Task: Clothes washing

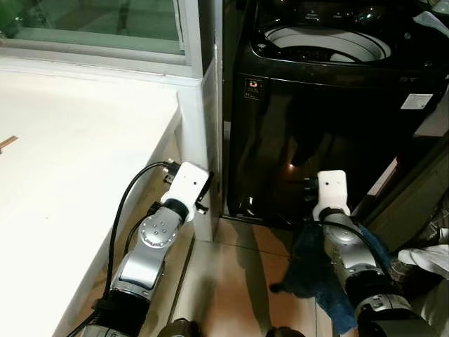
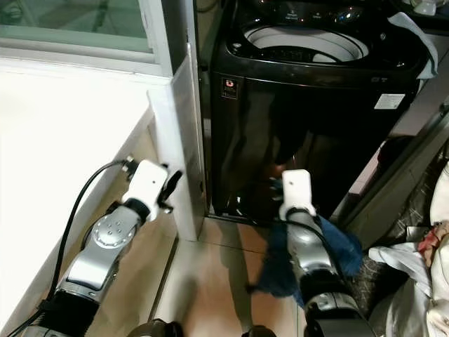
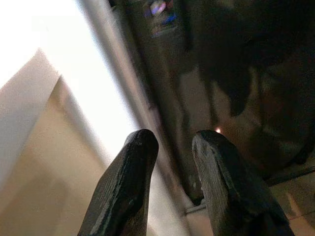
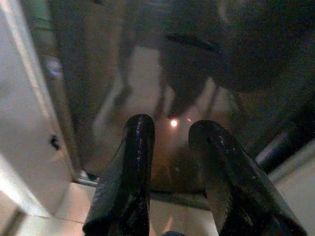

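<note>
While the black top-loading washing machine (image 1: 330, 105) stands with its lid up and its pale drum (image 1: 330, 43) showing, both arms reach low toward its glossy front panel. The left end effector (image 3: 170, 147) is released, fingers parted with nothing between them, near the white wall corner (image 1: 200, 140) beside the machine. The right end effector (image 4: 172, 130) is likewise released and empty, facing the panel. A dark blue cloth (image 2: 280, 260) lies beneath the right forearm on the tiled floor (image 1: 238, 281). More laundry (image 2: 421, 267) lies heaped at the robot's right.

A black top-loading washing machine (image 1: 316, 133) stands open; dark blue cloth (image 2: 337, 256) lies before it.
</note>
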### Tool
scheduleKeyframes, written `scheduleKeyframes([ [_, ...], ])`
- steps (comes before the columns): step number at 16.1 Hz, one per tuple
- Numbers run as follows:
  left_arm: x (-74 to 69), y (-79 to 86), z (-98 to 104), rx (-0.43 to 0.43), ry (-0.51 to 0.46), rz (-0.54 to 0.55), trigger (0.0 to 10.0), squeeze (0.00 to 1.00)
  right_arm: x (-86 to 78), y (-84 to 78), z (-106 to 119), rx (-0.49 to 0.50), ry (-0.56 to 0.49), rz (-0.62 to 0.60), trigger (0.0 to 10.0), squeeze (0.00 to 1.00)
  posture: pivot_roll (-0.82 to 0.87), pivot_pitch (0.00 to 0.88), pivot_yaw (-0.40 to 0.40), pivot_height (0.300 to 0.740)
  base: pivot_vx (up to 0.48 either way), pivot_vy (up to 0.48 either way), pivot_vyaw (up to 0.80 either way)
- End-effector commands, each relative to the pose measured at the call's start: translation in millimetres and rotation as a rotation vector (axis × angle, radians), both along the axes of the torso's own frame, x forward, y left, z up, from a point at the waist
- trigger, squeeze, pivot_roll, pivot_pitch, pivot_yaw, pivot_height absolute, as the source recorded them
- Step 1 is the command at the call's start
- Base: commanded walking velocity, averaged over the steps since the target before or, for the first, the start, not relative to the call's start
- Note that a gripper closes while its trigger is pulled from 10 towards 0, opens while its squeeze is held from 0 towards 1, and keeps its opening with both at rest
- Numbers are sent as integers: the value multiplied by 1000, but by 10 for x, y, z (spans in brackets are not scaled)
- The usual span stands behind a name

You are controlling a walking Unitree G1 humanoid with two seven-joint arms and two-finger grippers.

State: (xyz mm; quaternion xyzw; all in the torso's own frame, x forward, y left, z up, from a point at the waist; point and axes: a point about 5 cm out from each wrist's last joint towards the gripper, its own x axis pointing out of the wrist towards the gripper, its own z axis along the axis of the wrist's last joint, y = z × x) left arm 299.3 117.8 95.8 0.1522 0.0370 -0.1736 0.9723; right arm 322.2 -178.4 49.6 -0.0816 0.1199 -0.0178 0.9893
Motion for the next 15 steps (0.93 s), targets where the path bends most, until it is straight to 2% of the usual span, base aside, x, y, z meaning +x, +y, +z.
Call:
scheduleKeyframes([
  [1, 6, 66, -167, -10, 45, 16, 10000, 0, 10, 70, -61, 47, 38, 13, 10000, 0, -10, 46, 9, 740, 0, 0, 0],
  [2, 10, 66, -303, -13, 89, 8, 10000, 0, -29, 93, -171, 77, 103, 4, 10000, 0, -9, 48, 4, 740, 0, 0, 0],
  [4, -10, -11, -609, -20, 224, -20, 10000, 0, -180, 90, -410, 29, 227, 8, 10000, 0, -7, 46, -2, 740, 0, 0, 0],
  [5, -29, -42, -679, -14, 258, -35, 10000, 0, -218, 77, -461, 20, 256, 4, 10000, 0, -5, 46, -3, 740, 0, 0, 0],
  [7, -281, -199, -1113, 40, 517, -109, 10000, 0, -404, -33, -665, -21, 382, -61, 10000, 0, -3, 44, -7, 740, 0, 0, 0],
  [9, -560, -304, -1388, 139, 673, -169, 10000, 0, -486, -57, -747, -33, 432, -73, 10000, 0, -24, 37, 5, 740, 0, 0, 0],
  [11, -707, -276, -1524, 149, 772, -131, 10000, 0, -552, -49, -811, -27, 471, -73, 10000, 0, -40, 31, 15, 740, 0, 0, 0],
  [12, -789, -209, -1598, 124, 840, -60, 10000, 0, -593, -28, -853, 2, 504, -68, 10000, 0, -45, 30, 18, 740, 0, 0, 0],
  [13, -881, -133, -1671, 113, 911, 8, 10000, 0, -686, 42, -945, 156, 588, -88, 10000, 0, -49, 28, 21, 740, 0, 0, 0],
  [14, -944, -108, -1710, 101, 956, 30, 10000, 0, -767, 82, -1012, 272, 646, -123, 10000, 0, -49, 28, 21, 740, 0, 0, 0],
  [15, -972, -98, -1727, 101, 974, 36, 10000, 0, -785, 70, -1024, 276, 655, -135, 10000, 0, -47, 25, 19, 740, 0, 0, 0],
])
